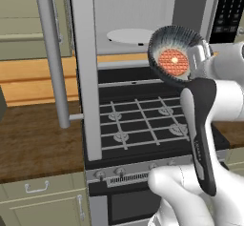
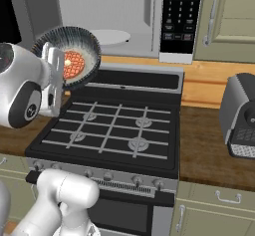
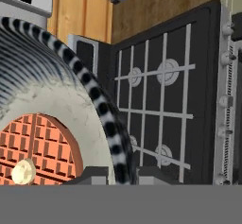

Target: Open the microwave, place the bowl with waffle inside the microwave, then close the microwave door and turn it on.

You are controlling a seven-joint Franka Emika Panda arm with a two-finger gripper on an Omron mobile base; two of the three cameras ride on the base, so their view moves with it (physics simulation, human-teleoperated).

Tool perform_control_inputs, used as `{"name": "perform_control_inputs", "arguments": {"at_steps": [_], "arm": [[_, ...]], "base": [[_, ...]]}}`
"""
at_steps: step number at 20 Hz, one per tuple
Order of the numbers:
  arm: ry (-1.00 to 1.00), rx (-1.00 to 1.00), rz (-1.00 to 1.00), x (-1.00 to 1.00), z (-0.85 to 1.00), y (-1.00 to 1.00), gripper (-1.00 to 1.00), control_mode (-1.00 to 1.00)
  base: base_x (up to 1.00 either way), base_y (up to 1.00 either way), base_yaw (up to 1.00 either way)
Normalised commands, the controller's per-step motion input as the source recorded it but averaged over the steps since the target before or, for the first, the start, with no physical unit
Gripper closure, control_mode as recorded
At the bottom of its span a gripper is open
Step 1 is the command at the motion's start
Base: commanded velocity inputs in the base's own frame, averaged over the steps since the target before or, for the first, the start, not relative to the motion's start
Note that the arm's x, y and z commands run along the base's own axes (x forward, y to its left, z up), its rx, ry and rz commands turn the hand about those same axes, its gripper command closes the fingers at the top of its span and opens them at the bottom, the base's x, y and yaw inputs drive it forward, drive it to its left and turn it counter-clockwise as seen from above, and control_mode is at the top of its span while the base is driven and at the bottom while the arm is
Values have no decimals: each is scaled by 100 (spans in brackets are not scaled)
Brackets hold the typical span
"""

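Microwave, upper centre of the left base view: cavity stood exposed, white turntable bare, evidently awaiting the load; its top was cut off by the frame, and the button panel showed legibly only as rows of small keys. Microwave door, swung out toward the camera at left centre, its bar handle crossing the upper left; the glass window was seen edge-on and could not be made out. Gas stove, centre of the right base view, beneath the carried load. Coffee machine, right edge, partly cropped. Bowl, upper right of centre in the left base view, was held aloft in front of the cavity and tipped steeply on its side, probably because the rim grip turned with the wrist. Gripper, bottom of the hand view, was pinched on the bowl's rim; fingertips largely hidden. Waffle sat against the bowl's floor; whether it was slipping could not be told.
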Motion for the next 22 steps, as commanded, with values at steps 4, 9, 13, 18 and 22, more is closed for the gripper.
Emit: {"name": "perform_control_inputs", "arguments": {"at_steps": [4, 9, 13, 18, 22], "arm": [[-2, 4, 0, 9, 65, 0, 100, -100], [3, 3, 0, 22, 63, 0, 100, -100], [2, 0, 0, 38, 41, 0, 100, -100], [4, 0, 0, 59, 9, 0, 100, -100], [0, 0, 0, 68, 0, 0, 100, -100]], "base": [[0, 0, 0], [0, 0, 0], [0, 0, 0], [0, 0, 0], [0, 0, 0]]}}
